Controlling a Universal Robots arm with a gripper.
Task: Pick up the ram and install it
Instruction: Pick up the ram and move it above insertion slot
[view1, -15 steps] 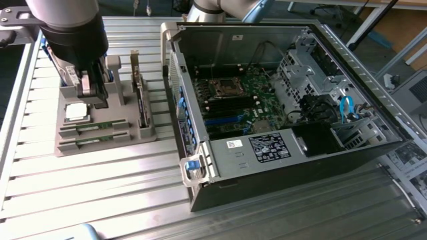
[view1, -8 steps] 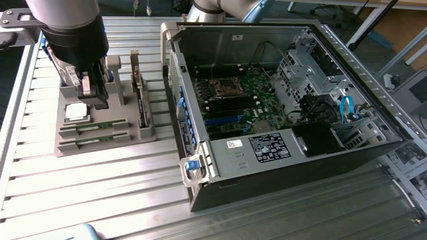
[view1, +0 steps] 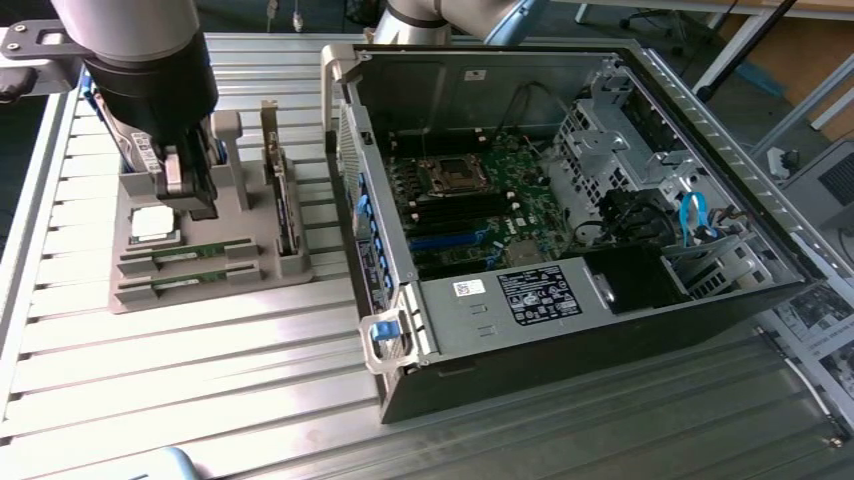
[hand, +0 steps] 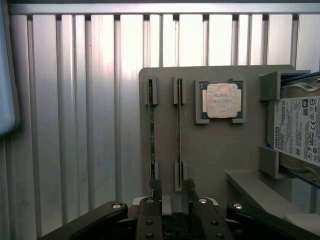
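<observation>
Slatted metal desk (view1: 200, 360), open computer case (view1: 561, 200) on the exterior view's right, grey holder (hand: 220, 150), fingers (hand: 156, 195) part open, empty, near ram (hand: 179, 130).

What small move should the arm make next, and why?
Probably a slow, straight descent toward the tray. The gripper hangs above the grey tray with its jaws open and nothing between them. In the wrist view, the ram stick nearer the processor lines up between the fingertips, a little off-centre. Going down gently seems the sensible way to bring the jaws around it.
</observation>
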